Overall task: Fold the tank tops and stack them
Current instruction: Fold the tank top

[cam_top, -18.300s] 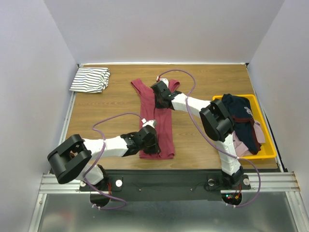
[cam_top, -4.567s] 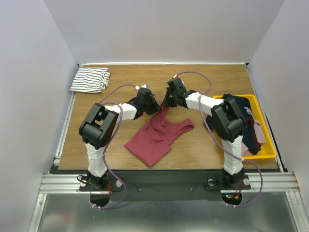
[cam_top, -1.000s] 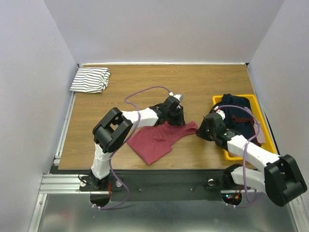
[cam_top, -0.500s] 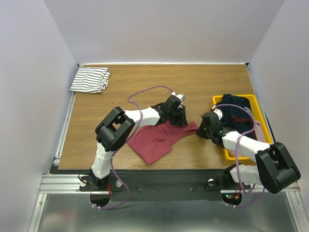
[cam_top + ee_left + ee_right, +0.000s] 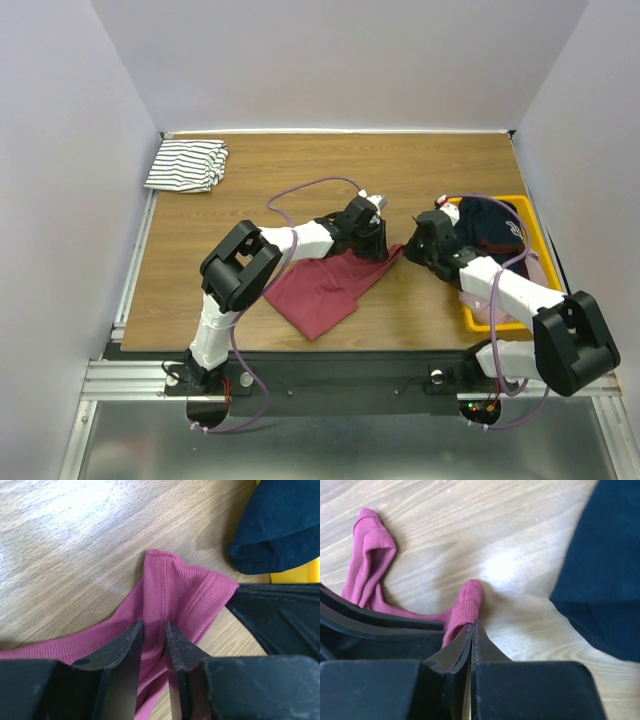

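The dark red tank top (image 5: 325, 285) lies crumpled on the table at centre front. My left gripper (image 5: 372, 240) is at its far right corner, and in the left wrist view it (image 5: 152, 627) is part open with a bunched red strap (image 5: 170, 587) between its jaws. My right gripper (image 5: 415, 247) is just right of it. In the right wrist view it (image 5: 471, 625) is shut, with the end of the other red strap (image 5: 467, 600) pinched at its tips. The striped tank top (image 5: 187, 165) lies folded at the far left corner.
A yellow bin (image 5: 545, 315) at the right edge holds dark blue and pink clothes (image 5: 490, 225). The dark blue cloth (image 5: 605, 565) hangs close to my right gripper. Purple cables loop over both arms.
My right gripper has moved toward me and right, close to the left gripper, and the strap end has shifted with it. The left gripper has moved away from me and right.
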Robot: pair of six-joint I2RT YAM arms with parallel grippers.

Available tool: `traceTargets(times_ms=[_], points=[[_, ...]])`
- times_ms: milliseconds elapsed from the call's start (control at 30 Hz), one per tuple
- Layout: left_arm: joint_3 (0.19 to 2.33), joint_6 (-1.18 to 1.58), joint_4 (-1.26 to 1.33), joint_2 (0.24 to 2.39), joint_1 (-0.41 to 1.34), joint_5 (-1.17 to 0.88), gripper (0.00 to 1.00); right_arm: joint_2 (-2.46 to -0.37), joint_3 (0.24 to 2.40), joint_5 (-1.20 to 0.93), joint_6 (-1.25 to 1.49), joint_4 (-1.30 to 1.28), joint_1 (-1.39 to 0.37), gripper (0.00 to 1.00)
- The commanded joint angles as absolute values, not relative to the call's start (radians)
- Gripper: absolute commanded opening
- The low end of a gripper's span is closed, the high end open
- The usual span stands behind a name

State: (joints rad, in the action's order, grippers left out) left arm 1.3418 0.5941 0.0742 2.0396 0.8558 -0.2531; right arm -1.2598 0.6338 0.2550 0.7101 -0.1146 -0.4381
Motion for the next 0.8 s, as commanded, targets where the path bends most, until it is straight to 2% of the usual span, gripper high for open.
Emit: traceTargets(times_ms=[0,233,767], points=[[1.387,0.563,0.081,2.049,0.859,-0.276,0.36,-1.316,0.707,0.285,0.695,-0.133,-0.439,0.01],[1.384,0.552,0.072,2.043,0.859,-0.265,0.34,-1.405,0.796,0.299,0.689,-0.141,-0.437,0.01],[1.307,0.614,0.002,1.836,0.819,0.067,0.34,-1.493,0.882,0.293,0.683,-0.156,-0.437,0.0]])
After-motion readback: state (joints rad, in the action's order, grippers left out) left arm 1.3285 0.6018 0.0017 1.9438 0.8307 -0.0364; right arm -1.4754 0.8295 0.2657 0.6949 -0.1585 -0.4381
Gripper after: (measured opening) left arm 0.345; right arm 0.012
